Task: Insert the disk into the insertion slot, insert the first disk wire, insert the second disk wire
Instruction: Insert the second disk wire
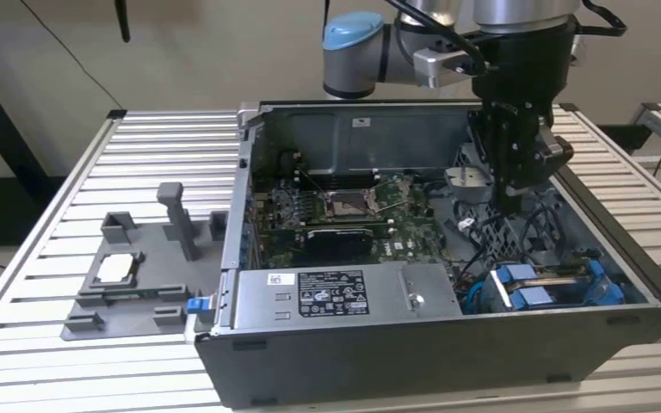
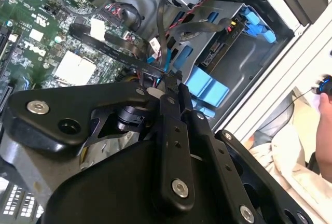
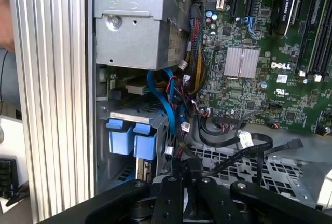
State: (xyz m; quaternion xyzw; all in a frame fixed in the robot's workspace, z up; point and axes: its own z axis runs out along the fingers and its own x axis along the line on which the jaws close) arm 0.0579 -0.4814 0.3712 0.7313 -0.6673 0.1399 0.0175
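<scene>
The disk (image 1: 553,274), in its bright blue carrier, lies in the insertion slot (image 1: 606,297) at the case's front corner on the exterior view's right. Its blue tabs (image 2: 207,86) (image 3: 130,140) appear in both wrist views. My gripper (image 1: 512,205) reaches down into the open case just behind the slot. In the second wrist view the fingertips (image 2: 167,90) are pressed together on a black disk wire (image 2: 166,47) that runs up from them. The same black wire (image 3: 165,107) leads to my gripper (image 3: 184,171) in the first wrist view.
The grey power-supply box (image 1: 330,297) sits in front of the motherboard (image 1: 342,211). Black flat cables (image 3: 244,143) and a loose bundle of wires (image 3: 181,86) cross near my fingers. A grey fixture (image 1: 135,275) stands on the slatted table (image 1: 32,344). A person's arm (image 2: 321,130) is beside the case.
</scene>
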